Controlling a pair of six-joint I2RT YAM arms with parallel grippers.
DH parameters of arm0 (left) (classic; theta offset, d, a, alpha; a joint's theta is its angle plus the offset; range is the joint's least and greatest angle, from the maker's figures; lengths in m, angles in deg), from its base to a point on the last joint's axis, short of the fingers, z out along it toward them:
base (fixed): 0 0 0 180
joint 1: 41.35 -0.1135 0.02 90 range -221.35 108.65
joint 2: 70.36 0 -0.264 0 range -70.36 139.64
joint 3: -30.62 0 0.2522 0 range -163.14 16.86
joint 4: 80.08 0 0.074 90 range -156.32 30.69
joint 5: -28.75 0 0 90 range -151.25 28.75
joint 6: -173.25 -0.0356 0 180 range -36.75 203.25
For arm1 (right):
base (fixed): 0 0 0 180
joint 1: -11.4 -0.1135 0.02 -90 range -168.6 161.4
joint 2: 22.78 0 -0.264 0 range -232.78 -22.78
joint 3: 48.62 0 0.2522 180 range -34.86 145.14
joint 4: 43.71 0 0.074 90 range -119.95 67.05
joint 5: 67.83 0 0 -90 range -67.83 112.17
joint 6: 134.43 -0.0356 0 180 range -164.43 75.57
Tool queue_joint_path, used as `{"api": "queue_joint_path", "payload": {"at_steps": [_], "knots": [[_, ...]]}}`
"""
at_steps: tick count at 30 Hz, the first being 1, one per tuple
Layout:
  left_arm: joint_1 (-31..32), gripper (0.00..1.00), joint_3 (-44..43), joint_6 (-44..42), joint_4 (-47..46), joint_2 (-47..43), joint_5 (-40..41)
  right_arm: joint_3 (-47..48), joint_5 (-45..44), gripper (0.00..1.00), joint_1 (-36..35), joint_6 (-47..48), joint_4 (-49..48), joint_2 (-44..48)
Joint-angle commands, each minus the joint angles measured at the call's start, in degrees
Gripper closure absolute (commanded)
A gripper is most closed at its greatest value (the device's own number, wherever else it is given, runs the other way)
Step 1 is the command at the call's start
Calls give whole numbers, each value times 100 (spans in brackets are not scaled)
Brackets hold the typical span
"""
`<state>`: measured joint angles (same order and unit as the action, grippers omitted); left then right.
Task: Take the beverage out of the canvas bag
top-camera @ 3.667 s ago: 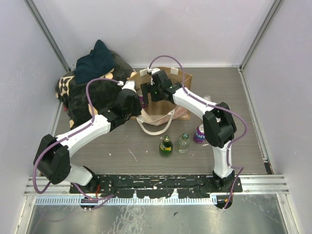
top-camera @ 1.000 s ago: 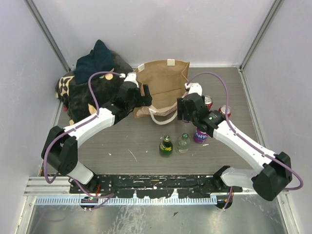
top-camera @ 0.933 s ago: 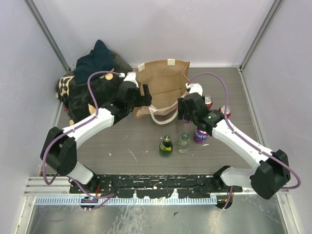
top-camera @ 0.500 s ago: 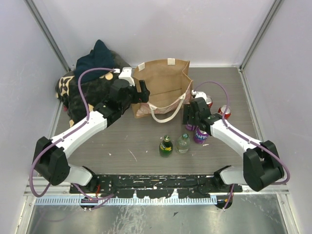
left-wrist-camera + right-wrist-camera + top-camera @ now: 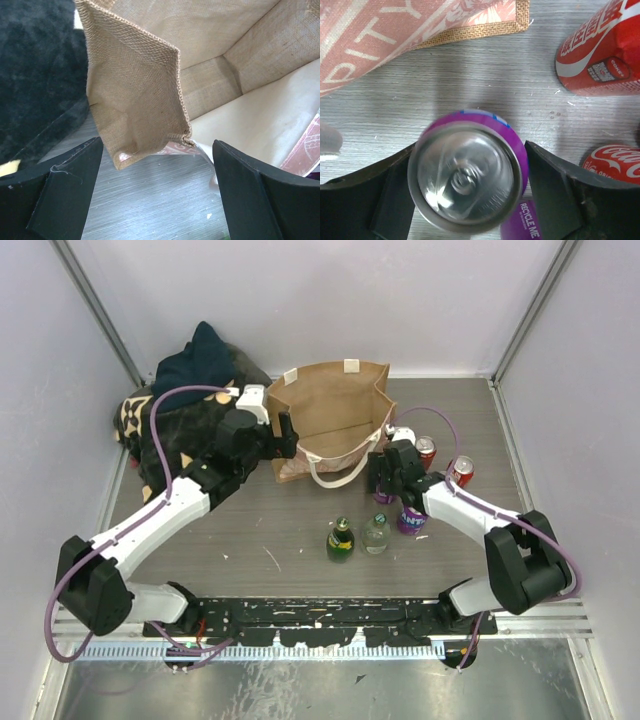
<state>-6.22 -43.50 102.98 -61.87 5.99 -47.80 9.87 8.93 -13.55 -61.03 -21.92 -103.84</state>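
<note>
Since earlier, right pincer (image 5: 470, 170) has dropped from bag (image 5: 335, 405) mouth to tabletop (image 5: 260, 530) beside it, now opening to release upright purple can (image 5: 465, 180). Top view hides the can under the pincer. Left pincer (image 5: 155, 165) is wide open, straddling the bag's corner and gripping nothing.

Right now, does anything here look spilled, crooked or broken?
Nothing looks spilled or broken. The tan canvas bag with cream handles stands open, but its left corner is creased into a drooping fold between the left arm's open fingers. A heap of dark fabric lies bunched in the far-left corner.
</note>
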Motion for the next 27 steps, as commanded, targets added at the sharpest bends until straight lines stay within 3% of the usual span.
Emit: {"api": "queue_joint_path", "payload": {"at_steps": [1, 3, 13, 19, 22, 27], "knots": [[-29, 2, 232, -70, 107, -314, 391, -2, -195, 9, 16, 17, -508, 203], [-29, 2, 298, -75, 150, -574, 459, -24, -214, 0, 14, 8, -475, 287], [-39, 2, 226, -393, 527, -867, 541, 611, -525, 0, -63, 112, 275, 1156], [-41, 2, -261, 9, 1546, -905, 1505, 1146, -1766, 0, 54, 457, 447, 1828], [-42, 2, -548, -25, 2009, -833, 1867, 1440, -1829, 0, 719, 530, 425, 1889], [-42, 2, -487, -195, 1959, -969, 2280, 1721, -853, 0, 2608, 165, 374, 1546]]}}
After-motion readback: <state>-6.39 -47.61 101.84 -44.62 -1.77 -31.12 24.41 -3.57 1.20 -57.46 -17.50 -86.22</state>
